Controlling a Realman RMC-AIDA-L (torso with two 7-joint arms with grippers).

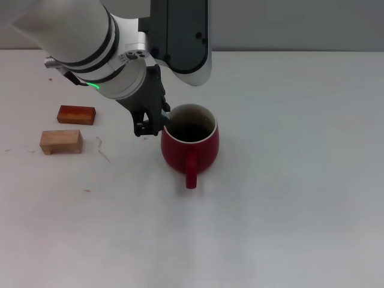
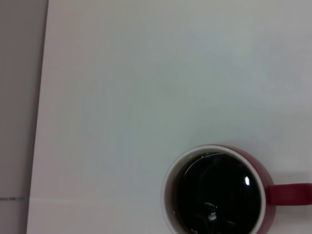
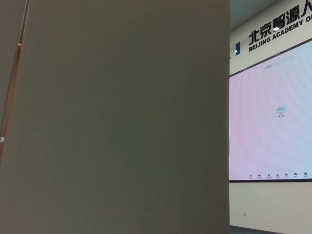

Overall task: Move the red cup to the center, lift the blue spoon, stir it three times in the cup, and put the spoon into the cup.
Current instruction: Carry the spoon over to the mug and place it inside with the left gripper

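Left of centre on your white table (image 1: 288,198), the left gripper (image 1: 150,123) sits against the red cup (image 1: 189,144).

At the left edge of the head view you have an orange-red block (image 1: 76,114) with a tan block (image 1: 60,141) just below it, both well apart from the cup; the lower half and the whole right side of the table lie open to you. The cup stands upright near the middle, its handle pointing toward the bottom of the frame. Your left wrist view shows its dark inside (image 2: 217,195) with small bright glints; you cannot tell whether the blue spoon lies there. The gripper's dark fingers (image 1: 141,126) hang at the cup's left rim, and you cannot tell whether they are parted or clasping anything. Your right arm is out of sight.
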